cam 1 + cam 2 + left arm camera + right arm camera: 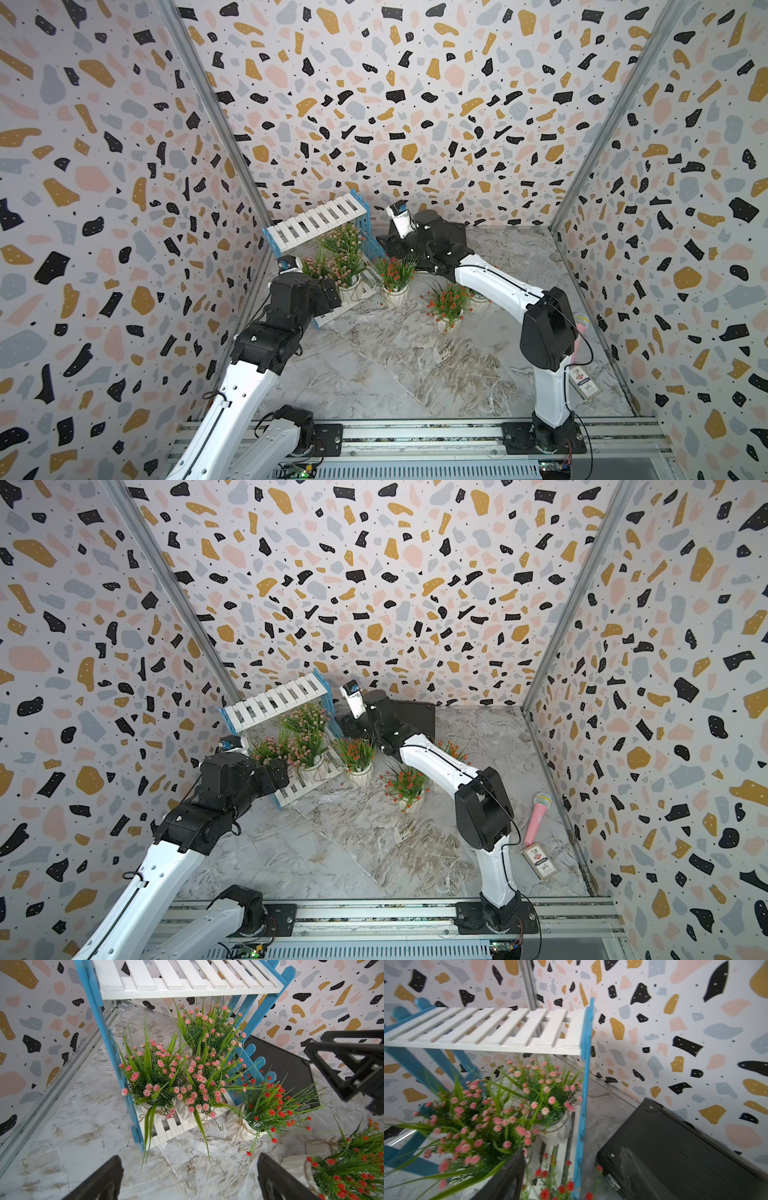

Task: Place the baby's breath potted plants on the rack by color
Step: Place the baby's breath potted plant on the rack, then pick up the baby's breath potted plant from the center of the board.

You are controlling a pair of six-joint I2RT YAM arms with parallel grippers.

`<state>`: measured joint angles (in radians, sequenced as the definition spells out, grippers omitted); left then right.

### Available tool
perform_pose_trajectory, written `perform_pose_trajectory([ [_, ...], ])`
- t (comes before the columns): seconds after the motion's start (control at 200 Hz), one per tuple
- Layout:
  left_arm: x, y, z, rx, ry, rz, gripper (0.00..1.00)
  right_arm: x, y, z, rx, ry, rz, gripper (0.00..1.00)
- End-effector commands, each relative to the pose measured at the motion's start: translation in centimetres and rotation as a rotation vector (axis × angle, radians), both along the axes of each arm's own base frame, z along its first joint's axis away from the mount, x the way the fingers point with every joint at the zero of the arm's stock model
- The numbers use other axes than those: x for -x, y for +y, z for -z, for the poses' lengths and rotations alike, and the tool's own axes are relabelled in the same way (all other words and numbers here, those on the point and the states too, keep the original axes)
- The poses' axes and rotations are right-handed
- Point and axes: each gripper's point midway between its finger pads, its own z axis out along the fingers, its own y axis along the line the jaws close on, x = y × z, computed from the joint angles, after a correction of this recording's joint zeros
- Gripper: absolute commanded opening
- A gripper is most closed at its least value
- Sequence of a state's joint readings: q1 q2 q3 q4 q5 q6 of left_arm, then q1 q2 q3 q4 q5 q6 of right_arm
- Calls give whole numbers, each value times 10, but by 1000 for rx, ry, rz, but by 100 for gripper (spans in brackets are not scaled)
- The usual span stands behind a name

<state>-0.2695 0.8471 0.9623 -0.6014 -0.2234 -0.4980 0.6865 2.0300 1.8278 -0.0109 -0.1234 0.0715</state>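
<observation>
The rack (pixel 318 220) stands at the back left, its top shelf (pixel 187 980) bare. Three pink baby's breath potted plants (pixel 151 1076) (pixel 199 1082) (pixel 207 1024) sit on its lower shelf. One orange-red plant (pixel 395 272) stands on the table right beside the rack, another (pixel 446 303) further right, and a third (pixel 455 750) is partly hidden behind my right arm. My left gripper (pixel 189 1180) is open over bare table in front of the rack. My right gripper (pixel 571 1167) hangs above the nearest orange-red plant (pixel 554 1186), jaws apart, gripping nothing.
A black briefcase (pixel 675 1157) lies beside the rack's right end, under my right wrist. A pink microphone (pixel 536 816) and a small card box (pixel 540 860) lie by the right wall. The patterned walls close in on three sides.
</observation>
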Motion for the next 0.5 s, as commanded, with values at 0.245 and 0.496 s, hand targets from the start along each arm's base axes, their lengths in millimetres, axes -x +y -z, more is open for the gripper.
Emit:
perform_pose_trajectory([
  [0.245,-11,-13,5,10,23,65,99,21,-51,7,37,128,24,88],
  [0.496,-19,-61,31,-11,42,219,99,46,-115,-2,-40,242,88,98],
])
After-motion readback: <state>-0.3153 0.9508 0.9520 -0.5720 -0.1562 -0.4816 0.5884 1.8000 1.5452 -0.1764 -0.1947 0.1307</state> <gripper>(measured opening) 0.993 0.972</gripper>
